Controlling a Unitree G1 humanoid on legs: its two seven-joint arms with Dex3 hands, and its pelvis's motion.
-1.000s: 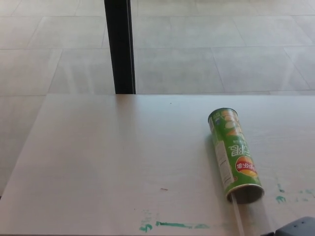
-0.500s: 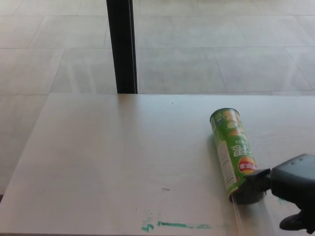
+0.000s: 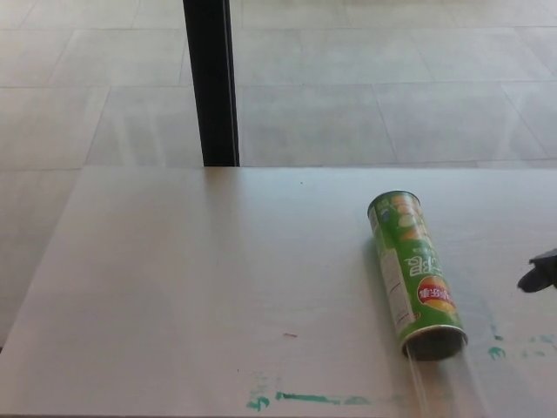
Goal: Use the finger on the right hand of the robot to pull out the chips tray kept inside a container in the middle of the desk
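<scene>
container: green chips can [image 3: 412, 273] lying on its side on the desk [image 3: 200, 279], right of centre, nearer the front edge than the back.
long axis: runs roughly back-to-front, tilted a little so the near end sits further right than the far end.
which way it points: open dark mouth [image 3: 434, 343] faces the front edge, toward the robot; closed end faces away toward the floor tiles [image 3: 365, 96].
why lying down: my read is that it's laid flat with the mouth toward the robot so a finger can hook in and drag the tray straight out along the desk.
tray: pale translucent strip [image 3: 421, 383] runs from the mouth toward the front edge; probably the tray, too faint to be sure.
right hand: only a small dark bit [image 3: 540, 272] shows at the right edge, level with the can's lower half, well clear of it and not touching.
fingers: can't tell whether spread or closed; too little in frame.
left hand: not in frame.
task state: tray already pulled out, judging by the strip at the can's mouth.
next need: right hand only has to keep withdrawing from the can.
risk: round can may roll or slide if the finger pushes sideways.
other: green paint smears [image 3: 313, 399] along front edge; black post [image 3: 211, 83] behind the desk.
</scene>
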